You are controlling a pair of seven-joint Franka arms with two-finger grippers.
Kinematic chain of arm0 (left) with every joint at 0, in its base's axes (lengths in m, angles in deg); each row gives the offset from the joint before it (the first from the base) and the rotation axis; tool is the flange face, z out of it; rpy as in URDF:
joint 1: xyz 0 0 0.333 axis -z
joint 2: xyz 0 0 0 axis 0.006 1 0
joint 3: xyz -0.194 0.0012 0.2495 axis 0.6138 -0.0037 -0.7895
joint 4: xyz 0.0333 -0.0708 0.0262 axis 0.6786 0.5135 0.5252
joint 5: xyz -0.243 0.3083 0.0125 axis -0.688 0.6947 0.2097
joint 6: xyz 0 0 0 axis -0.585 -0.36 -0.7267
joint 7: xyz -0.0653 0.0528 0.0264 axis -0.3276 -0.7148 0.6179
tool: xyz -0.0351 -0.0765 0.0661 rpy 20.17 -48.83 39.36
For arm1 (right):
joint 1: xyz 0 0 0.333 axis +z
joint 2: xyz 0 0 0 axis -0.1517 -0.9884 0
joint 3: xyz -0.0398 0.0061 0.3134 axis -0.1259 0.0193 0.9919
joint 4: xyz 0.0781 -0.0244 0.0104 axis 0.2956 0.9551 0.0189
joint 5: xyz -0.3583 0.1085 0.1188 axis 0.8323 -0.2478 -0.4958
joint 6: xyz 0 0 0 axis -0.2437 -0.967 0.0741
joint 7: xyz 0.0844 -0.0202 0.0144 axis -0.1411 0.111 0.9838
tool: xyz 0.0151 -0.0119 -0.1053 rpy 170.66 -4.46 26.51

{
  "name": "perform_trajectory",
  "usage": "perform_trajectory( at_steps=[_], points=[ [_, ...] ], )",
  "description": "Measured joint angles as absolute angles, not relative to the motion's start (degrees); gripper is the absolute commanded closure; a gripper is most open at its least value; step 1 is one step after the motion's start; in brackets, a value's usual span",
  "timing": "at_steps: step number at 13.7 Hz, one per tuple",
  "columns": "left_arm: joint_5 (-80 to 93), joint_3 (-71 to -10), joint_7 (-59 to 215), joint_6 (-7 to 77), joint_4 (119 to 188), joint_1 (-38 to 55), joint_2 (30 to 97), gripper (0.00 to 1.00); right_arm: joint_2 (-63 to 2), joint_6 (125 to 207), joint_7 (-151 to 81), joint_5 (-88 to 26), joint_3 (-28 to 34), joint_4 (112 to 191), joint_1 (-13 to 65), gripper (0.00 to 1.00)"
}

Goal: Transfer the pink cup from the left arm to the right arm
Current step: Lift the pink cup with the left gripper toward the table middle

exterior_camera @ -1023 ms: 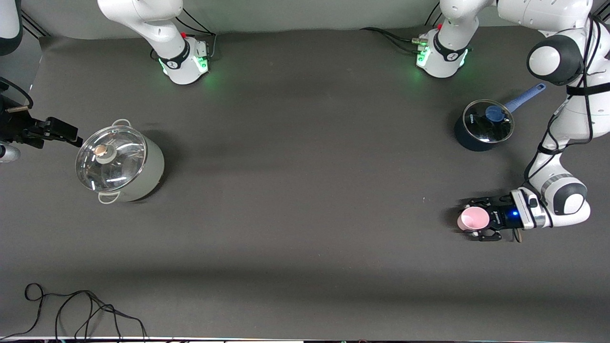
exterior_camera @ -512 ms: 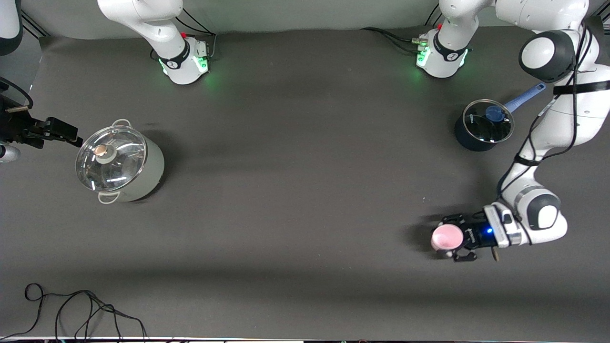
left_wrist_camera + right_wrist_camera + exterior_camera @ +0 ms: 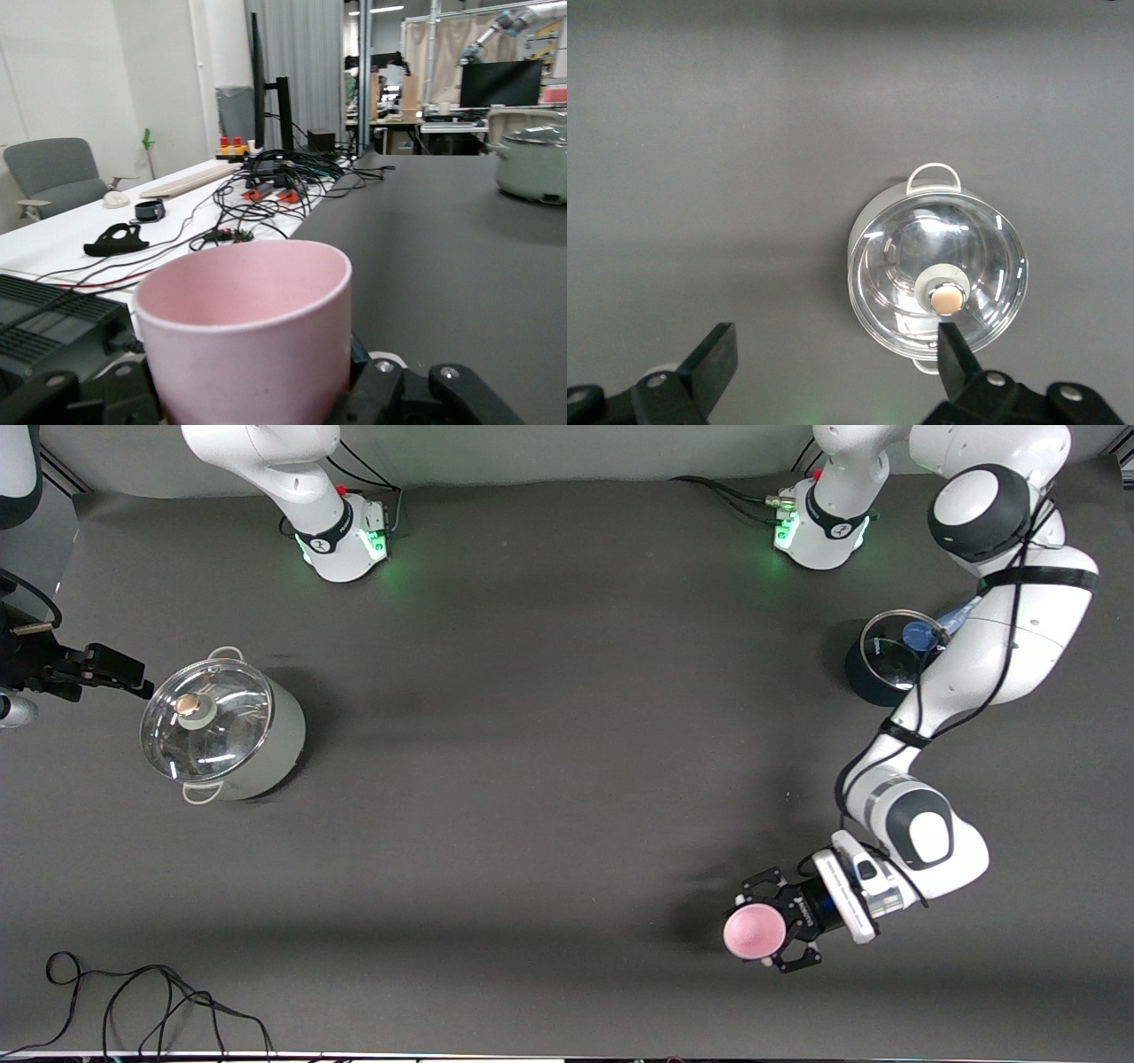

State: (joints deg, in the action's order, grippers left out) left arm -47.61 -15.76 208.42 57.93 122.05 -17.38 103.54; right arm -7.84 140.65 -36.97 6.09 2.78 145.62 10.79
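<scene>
The pink cup (image 3: 751,934) is a small light-pink tumbler held in my left gripper (image 3: 772,923), over the table's edge strip nearest the front camera, toward the left arm's end. The black fingers (image 3: 764,883) clamp it from both sides. In the left wrist view the cup (image 3: 248,341) fills the foreground between the jaws of my left gripper (image 3: 252,394), and its inside is bare. My right gripper (image 3: 124,676) waits at the right arm's end of the table, beside the white pot. In the right wrist view my right gripper (image 3: 833,363) is open and empty.
A white pot with a glass lid (image 3: 221,731) stands toward the right arm's end; it also shows in the right wrist view (image 3: 939,283). A dark saucepan with a blue handle (image 3: 881,666) is partly covered by the left arm. A black cable (image 3: 151,1001) lies at the near edge.
My left arm has swung the pink cup toward the front camera and toward the table's middle. The right arm has not moved.
</scene>
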Motion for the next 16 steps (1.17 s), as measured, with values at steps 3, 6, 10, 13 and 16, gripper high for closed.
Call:
perform_trajectory(
  at_steps=[3,6,10,13,16],
  points=[
    [-47.61,-11.20,201.73,68.23,119.68,-13.40,103.02,1.00,-9.30,140.65,-36.96,6.09,2.81,143.32,10.84,0.00],
    [-47.61,-6.20,197.32,80.19,119.19,-9.02,101.84,1.00,-9.84,140.63,-36.96,6.09,2.80,142.78,10.75,0.00],
    [-47.60,-2.91,193.68,93.80,117.95,-1.16,100.91,1.00,-9.92,140.62,-36.96,6.09,2.81,142.75,10.72,0.00],
    [-47.49,-2.58,189.23,102.15,114.33,6.88,99.94,1.00,-10.18,140.62,-36.96,6.09,2.81,142.64,10.74,0.00],
    [-47.49,-2.59,187.88,108.72,113.18,12.57,98.29,1.00,-10.50,140.61,-36.96,6.08,2.99,141.35,10.85,0.00]
  ],
)
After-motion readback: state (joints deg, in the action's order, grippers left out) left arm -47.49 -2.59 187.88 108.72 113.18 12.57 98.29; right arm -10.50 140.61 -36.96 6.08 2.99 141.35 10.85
